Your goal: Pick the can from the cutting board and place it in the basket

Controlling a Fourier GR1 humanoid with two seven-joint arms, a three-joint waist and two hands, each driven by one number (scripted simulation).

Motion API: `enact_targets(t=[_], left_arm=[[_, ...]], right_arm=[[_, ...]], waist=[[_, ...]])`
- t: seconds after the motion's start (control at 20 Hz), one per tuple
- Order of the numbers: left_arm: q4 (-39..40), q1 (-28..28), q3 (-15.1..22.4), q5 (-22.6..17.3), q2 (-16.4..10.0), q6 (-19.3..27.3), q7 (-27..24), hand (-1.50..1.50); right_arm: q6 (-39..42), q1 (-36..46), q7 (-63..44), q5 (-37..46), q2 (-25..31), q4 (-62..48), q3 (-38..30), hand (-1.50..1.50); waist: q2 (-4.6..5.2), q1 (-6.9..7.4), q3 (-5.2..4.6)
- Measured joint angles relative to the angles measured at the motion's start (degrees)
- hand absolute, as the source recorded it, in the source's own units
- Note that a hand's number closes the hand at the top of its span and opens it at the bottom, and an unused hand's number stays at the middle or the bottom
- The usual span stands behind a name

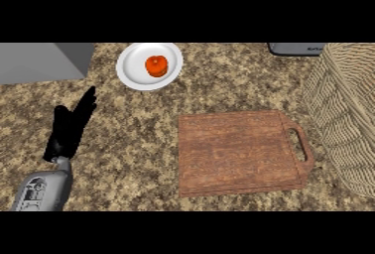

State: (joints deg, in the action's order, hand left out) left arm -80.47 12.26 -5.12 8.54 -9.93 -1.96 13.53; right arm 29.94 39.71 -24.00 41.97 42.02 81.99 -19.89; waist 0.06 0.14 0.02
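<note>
Looked all over for the can, no luck. Plain bare cutting board (238,151) just right of centre, handle toward 3 o'clock, top face showing only wood. Tall wicker basket (344,114) just beside it at 3 o'clock, the outer wall, rim and part of the inner wall on show, bottom hidden from up here. So maybe in there already, maybe in the right hand somewhere off view. Can't tell which, not gonna guess.

Over at 9 o'clock, left hand (73,126) with fingers straight and pointing up toward 12, holding nothing, just parked over the counter (132,149). No right hand in view at all.

On handling, going by the task wording only: probably a stiff metal cylinder, smooth and a bit slippery on the sides, not fragile, likely light to middling. Best to wrap round the mid sidewall, thumb opposite fingers, keeping it upright. Wouldn't pinch it by the rim. With that basket wall so tall, would want it lifted well over the rim before letting go.

Labels and writing: zilch readable. No brand on board or basket. Dark grey thing (296,48) at 1 o'clock with a few pale specks, too small to read. Grey box (44,62) at 10 o'clock, blank. White plate (132,74) at 11 o'clock with a red-orange round thing (156,65) on it, well apart from the board, not part of the job.
</note>
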Motion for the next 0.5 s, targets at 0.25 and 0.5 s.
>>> enact_targets(t=[0.25,0.5], left_arm=[[-0.24,-0.08,-0.52,-0.23,-0.69,-0.75,0.18,0.0],[-2.35,-1.16,-0.04,-0.11,-0.15,-0.57,1.05,0.0]], right_arm=[[-3.73,-4.97,4.28,0.28,-1.53,-2.6,-0.45,1.5],[-5.38,-5.15,3.87,-2.42,-4.35,-8.21,-3.33,-1.5]], waist=[[-0.03,-0.05,-0.01],[-0.03,0.16,-0.02]])
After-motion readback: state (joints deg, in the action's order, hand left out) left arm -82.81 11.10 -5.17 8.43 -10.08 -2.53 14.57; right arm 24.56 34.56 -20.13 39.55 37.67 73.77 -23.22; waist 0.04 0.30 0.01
